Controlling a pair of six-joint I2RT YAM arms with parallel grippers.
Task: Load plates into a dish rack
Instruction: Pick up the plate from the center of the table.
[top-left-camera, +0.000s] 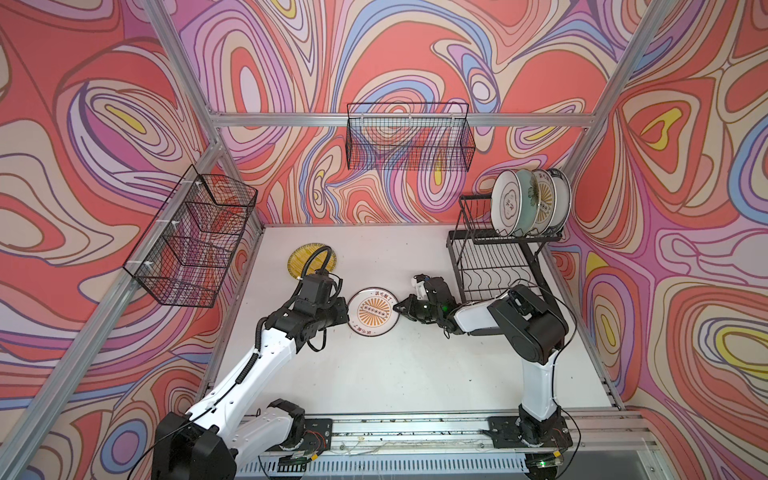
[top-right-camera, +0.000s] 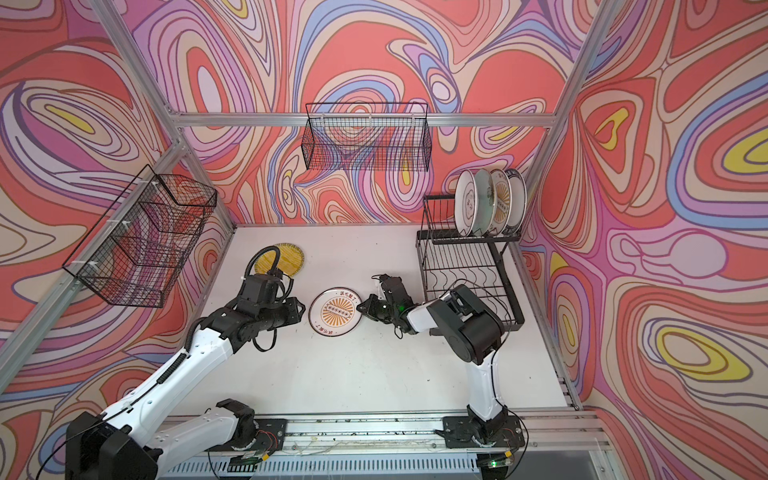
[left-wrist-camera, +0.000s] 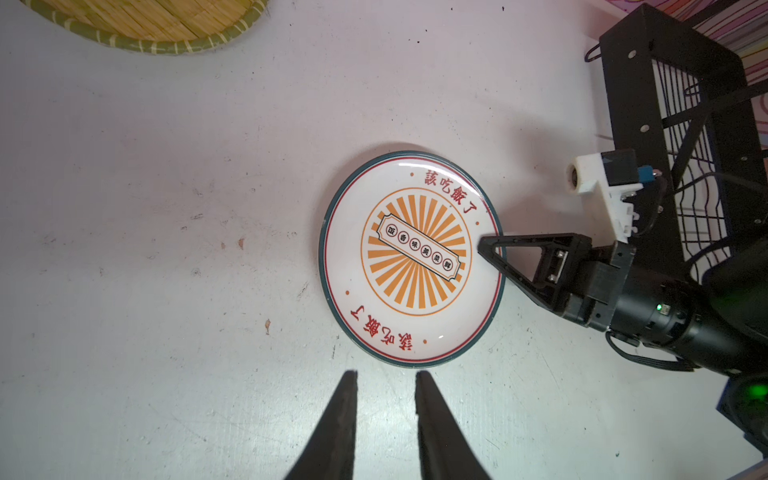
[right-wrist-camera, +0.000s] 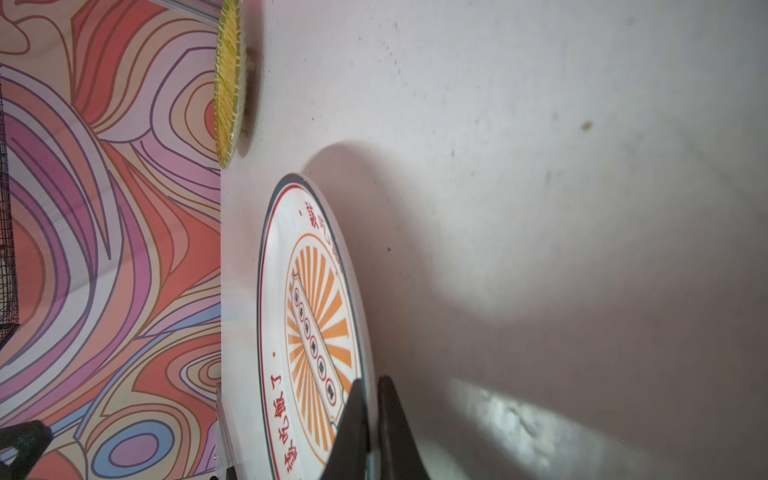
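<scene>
Right wrist view: right gripper (right-wrist-camera: 370, 384) pinched shut on rim of orange-sunburst plate (right-wrist-camera: 316, 316), lower centre. Left gripper (left-wrist-camera: 386, 374) narrowly parted, empty, just beside it. Both top views: plate mid-frame, dish rack (top-left-camera: 453, 257) to its right.

Lab enclosure — aluminium frame (top-left-camera: 291, 120), patterned walls (top-left-camera: 83, 124)

The left gripper (top-left-camera: 344, 316) points toward 3 o'clock, jaws a little apart; the right gripper (top-left-camera: 397, 308) points toward 9 o'clock, pinching the rim of the sunburst plate (top-left-camera: 373, 312).
</scene>
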